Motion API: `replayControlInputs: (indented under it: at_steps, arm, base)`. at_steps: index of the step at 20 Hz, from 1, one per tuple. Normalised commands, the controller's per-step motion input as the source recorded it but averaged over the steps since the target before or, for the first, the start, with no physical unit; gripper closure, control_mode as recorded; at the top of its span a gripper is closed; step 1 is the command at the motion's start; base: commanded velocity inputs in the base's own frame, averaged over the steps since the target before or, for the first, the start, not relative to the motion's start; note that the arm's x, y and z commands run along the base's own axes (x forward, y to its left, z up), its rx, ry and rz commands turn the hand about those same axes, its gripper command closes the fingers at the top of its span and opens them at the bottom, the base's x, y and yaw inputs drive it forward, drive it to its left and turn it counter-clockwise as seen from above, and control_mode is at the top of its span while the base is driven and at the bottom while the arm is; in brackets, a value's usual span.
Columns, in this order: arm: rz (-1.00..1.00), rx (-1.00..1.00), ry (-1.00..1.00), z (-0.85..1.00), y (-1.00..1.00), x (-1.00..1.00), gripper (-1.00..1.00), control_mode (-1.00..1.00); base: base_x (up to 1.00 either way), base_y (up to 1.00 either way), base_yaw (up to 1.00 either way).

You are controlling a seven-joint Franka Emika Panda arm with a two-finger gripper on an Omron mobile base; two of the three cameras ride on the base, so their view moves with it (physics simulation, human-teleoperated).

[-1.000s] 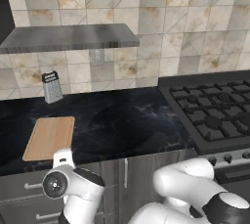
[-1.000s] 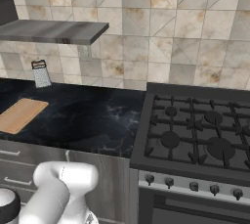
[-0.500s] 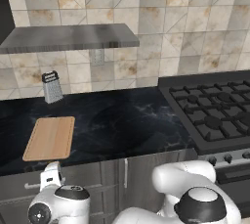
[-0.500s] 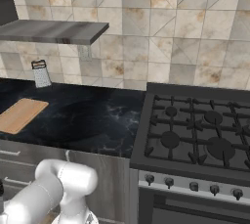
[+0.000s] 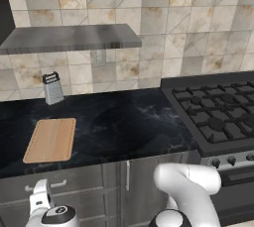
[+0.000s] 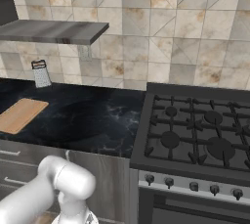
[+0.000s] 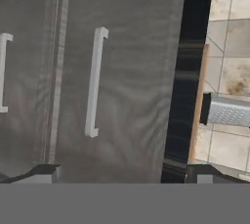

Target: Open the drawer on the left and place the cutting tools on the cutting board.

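A black marble-veined desk point(image 5: 134, 127) runs along the tiled wall, and a black gas stove with cast-iron grates point(image 6: 195, 135) stands to its right. A long grey shelf point(image 5: 64, 37) hangs on the wall above the desk's left part. Under the desk edge at the left sits the wide drawer with a grey wood-grain front and a horizontal silver bar handle point(image 7: 95, 81); it is closed. The flat, light tan wooden cutting board point(image 5: 51, 139) lies bare on the left of the desk. A metal box grater point(image 5: 52, 87) stands upright by the wall, beyond the board. The gripper point(image 7: 122, 175) hangs low in front of the drawer front, its two dark fingers spread wide with nothing between them.
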Motion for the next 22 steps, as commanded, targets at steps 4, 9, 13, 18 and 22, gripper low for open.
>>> replayControlInputs:
  at_steps: [4,9,13,18,22]
  arm:
    - [0.06,-0.01,-0.03,-0.49,0.05,0.37,-1.0,-1.0]
    - [0.09,0.0,0.0,-0.31,0.0,0.39,-1.0,-1.0]
    - [0.05,0.0,-0.02,-0.04,0.0,0.33,-1.0,-1.0]
    - [0.03,0.0,-0.05,-0.07,0.0,0.3,-1.0,-1.0]
    - [0.01,0.0,-0.01,-0.25,0.03,0.29,-1.0,-1.0]
  base:
    - [0.0,0.0,0.0]
    - [0.0,0.0,0.0]
    - [0.0,0.0,0.0]
    - [0.0,0.0,0.0]
    - [0.0,0.0,0.0]
